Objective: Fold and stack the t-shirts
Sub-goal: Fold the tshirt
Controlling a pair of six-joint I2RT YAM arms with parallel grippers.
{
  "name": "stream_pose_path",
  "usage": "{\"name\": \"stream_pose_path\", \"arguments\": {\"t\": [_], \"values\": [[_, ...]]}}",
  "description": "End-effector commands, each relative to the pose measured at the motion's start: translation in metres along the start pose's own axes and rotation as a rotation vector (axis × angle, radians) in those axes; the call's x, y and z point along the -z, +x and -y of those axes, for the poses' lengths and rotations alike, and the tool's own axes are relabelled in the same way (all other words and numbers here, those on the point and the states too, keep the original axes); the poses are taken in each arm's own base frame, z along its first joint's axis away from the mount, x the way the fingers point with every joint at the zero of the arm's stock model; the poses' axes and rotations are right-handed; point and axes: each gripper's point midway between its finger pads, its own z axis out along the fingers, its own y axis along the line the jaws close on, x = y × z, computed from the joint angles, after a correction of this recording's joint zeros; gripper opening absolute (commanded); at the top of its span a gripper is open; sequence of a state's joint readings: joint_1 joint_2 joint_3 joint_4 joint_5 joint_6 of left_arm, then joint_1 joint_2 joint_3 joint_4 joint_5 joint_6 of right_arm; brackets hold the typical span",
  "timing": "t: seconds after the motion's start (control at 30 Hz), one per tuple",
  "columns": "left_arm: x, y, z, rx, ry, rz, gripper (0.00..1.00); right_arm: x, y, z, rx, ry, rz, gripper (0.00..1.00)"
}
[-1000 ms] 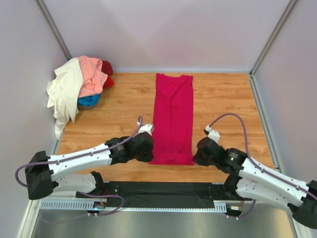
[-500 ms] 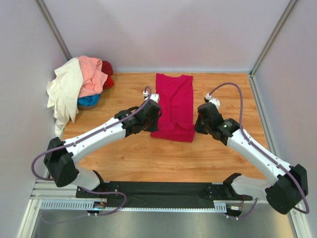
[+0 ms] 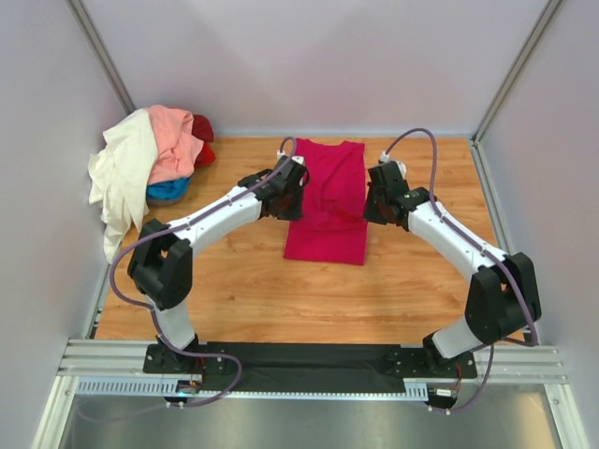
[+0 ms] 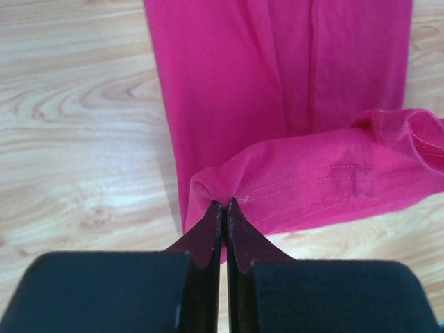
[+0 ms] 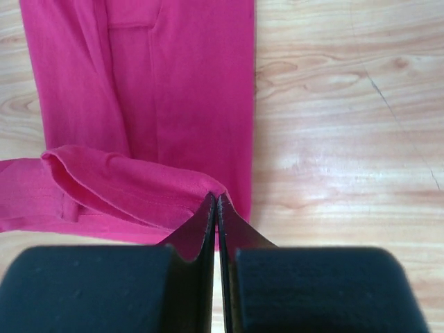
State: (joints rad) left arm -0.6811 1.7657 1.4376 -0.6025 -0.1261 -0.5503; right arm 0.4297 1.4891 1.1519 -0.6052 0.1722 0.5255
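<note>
The magenta-pink t-shirt (image 3: 328, 201) lies as a narrow strip in the middle of the table, its near hem lifted and carried back over its far half. My left gripper (image 3: 291, 195) is shut on the hem's left corner (image 4: 222, 191). My right gripper (image 3: 373, 198) is shut on the hem's right corner (image 5: 211, 187). The raised hem (image 4: 326, 180) sags between both grippers above the flat cloth (image 5: 173, 83). The other t-shirts, cream-white (image 3: 122, 173), salmon pink (image 3: 173, 140), blue (image 3: 168, 190) and red (image 3: 203, 131), are heaped in the far left corner.
Grey walls enclose the wooden table (image 3: 421, 281) on the left, back and right. The heap of shirts leans against the left wall. Both arms reach far over the table, one on each side of the magenta shirt.
Both grippers have carried the magenta shirt's near hem from the table's near side back toward the collar, so the strip now looks about three quarters as long.
</note>
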Motion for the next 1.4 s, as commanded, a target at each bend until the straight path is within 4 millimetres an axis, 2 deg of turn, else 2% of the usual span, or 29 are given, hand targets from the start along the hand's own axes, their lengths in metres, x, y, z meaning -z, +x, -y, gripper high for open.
{"name": "stream_pose_path", "arguments": {"t": [0.0,0.07,0.1,0.17,0.2,0.23,0.27,0.3,0.33,0.37,0.4,0.43,0.47,0.5,0.6,0.67,0.7,0.73,0.77,0.8,0.83,0.87,0.9,0.97,1.0,1.07,1.1,1.17,1.37], "values": [[-0.008,-0.019,-0.003,-0.008,0.023,-0.001,0.0,-0.012,-0.028,-0.009,0.006,-0.029,0.036,0.0],[-0.021,-0.018,-0.008,-0.003,0.01,-0.026,0.0,-0.024,-0.032,-0.008,0.002,-0.032,0.025,0.0],[-0.024,-0.023,-0.008,0.002,0.01,-0.025,0.0,-0.038,-0.027,-0.007,0.005,-0.018,-0.006,0.0],[-0.039,-0.022,-0.018,0.012,-0.009,-0.058,0.0,-0.05,-0.037,-0.007,0.002,-0.019,-0.021,0.0],[-0.041,-0.033,-0.015,0.01,0.006,-0.045,0.04,-0.068,-0.03,-0.003,0.006,0.001,-0.061,0.0],[-0.045,-0.036,-0.025,0.024,-0.009,-0.069,0.06,-0.072,-0.048,-0.002,-0.005,-0.003,-0.042,0.0],[-0.057,-0.049,-0.023,0.024,0.003,-0.078,0.08,-0.079,-0.049,-0.001,-0.003,-0.013,-0.063,0.0],[-0.06,-0.049,-0.028,0.023,-0.011,-0.111,0.21,-0.097,-0.045,0.005,-0.013,0.001,-0.101,0.03],[-0.065,-0.055,-0.029,0.028,0.007,-0.125,0.3,-0.097,-0.065,0.006,-0.035,-0.002,-0.091,0.13],[-0.073,-0.074,-0.031,0.044,0.02,-0.11,0.39,-0.102,-0.069,0.008,-0.042,-0.001,-0.102,0.41],[-0.074,-0.077,-0.035,0.056,0.024,-0.132,0.57,-0.111,-0.071,0.013,-0.051,0.021,-0.123,0.46],[-0.081,-0.078,-0.032,0.061,0.061,-0.152,0.64,-0.107,-0.087,0.019,-0.066,0.043,-0.105,0.51],[-0.072,-0.103,-0.031,0.068,0.083,-0.099,0.69,-0.106,-0.093,0.022,-0.073,0.051,-0.098,0.56],[-0.067,-0.111,-0.032,0.076,0.085,-0.085,0.77,-0.1,-0.099,0.022,-0.077,0.052,-0.081,0.65],[-0.041,-0.131,-0.038,0.09,0.068,-0.023,0.81,-0.076,-0.119,0.029,-0.06,0.079,-0.007,0.71],[-0.021,-0.13,-0.045,0.091,0.034,0.004,0.8,-0.069,-0.11,0.034,-0.053,0.091,-0.02,0.72],[-0.016,-0.132,-0.045,0.097,0.034,0.035,0.79,-0.056,-0.11,0.033,-0.053,0.071,-0.001,0.72],[-0.011,-0.13,-0.047,0.107,0.033,0.048,0.78,-0.052,-0.105,0.03,-0.05,0.048,-0.003,0.71],[-0.003,-0.113,-0.05,0.107,0.034,0.037,0.77,-0.05,-0.104,0.02,-0.056,-0.016,0.012,0.69],[-0.002,-0.116,-0.046,0.106,0.054,0.076,0.75,-0.047,-0.087,0.017,-0.056,-0.056,-0.016,0.66],[0.009,-0.115,-0.043,0.101,0.071,0.1,0.74,-0.046,-0.085,0.007,-0.049,-0.105,-0.009,0.63],[0.0,-0.095,-0.046,0.096,0.063,0.065,0.73,-0.045,-0.074,-0.005,-0.038,-0.167,-0.041,0.61],[-0.003,-0.096,-0.043,0.09,0.078,0.086,0.71,-0.047,-0.067,-0.01,-0.029,-0.189,-0.063,0.5],[-0.013,-0.078,-0.035,0.071,0.106,0.049,0.7,-0.051,-0.054,-0.026,-0.003,-0.23,-0.108,0.39],[-0.017,-0.074,-0.032,0.067,0.116,0.037,0.68,-0.06,-0.045,-0.03,0.005,-0.234,-0.139,0.3],[-0.03,-0.057,-0.025,0.062,0.127,-0.021,0.65,-0.063,-0.042,-0.043,0.021,-0.254,-0.165,0.25],[-0.034,-0.051,-0.022,0.065,0.131,-0.034,0.63,-0.073,-0.036,-0.044,0.024,-0.245,-0.192,0.21],[-0.041,-0.033,-0.019,0.062,0.127,-0.068,0.63,-0.084,-0.032,-0.048,0.033,-0.235,-0.221,0.2],[-0.046,-0.01,-0.024,0.061,0.119,-0.094,0.63,-0.106,-0.029,-0.055,0.042,-0.221,-0.272,0.19]]}}
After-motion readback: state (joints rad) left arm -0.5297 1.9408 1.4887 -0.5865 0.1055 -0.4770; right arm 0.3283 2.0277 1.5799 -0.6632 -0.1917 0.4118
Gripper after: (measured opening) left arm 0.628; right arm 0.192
